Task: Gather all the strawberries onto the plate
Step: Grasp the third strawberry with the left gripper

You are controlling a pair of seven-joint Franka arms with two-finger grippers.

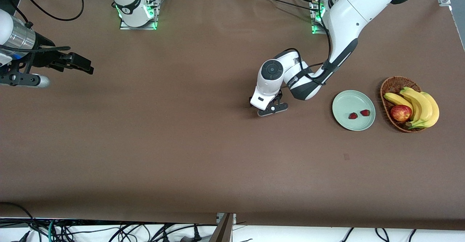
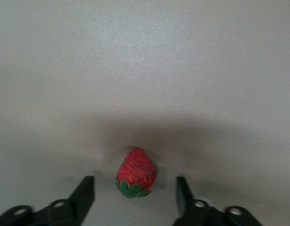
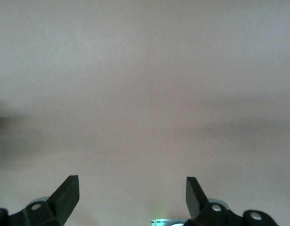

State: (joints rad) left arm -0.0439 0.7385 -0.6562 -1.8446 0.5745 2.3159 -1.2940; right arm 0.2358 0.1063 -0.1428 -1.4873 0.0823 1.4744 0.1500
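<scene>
One strawberry (image 2: 135,170), red with a green leafy top, lies on the brown table between the fingers of my left gripper (image 2: 134,180). The jaws stand apart with a gap on each side of the berry. In the front view the left gripper (image 1: 272,109) is down at the table near the middle, and it hides that berry. Two more strawberries (image 1: 352,116) (image 1: 365,112) lie in the pale mint-green plate (image 1: 345,102), toward the left arm's end. My right gripper (image 1: 81,63) waits open and empty above the table at the right arm's end; the right wrist view shows it (image 3: 132,181) over bare tabletop.
A brown wicker basket (image 1: 388,85) stands beside the plate, closer to the table's end. It holds bananas (image 1: 423,105) and a red-yellow apple (image 1: 400,112). Cables hang below the table edge nearest the front camera.
</scene>
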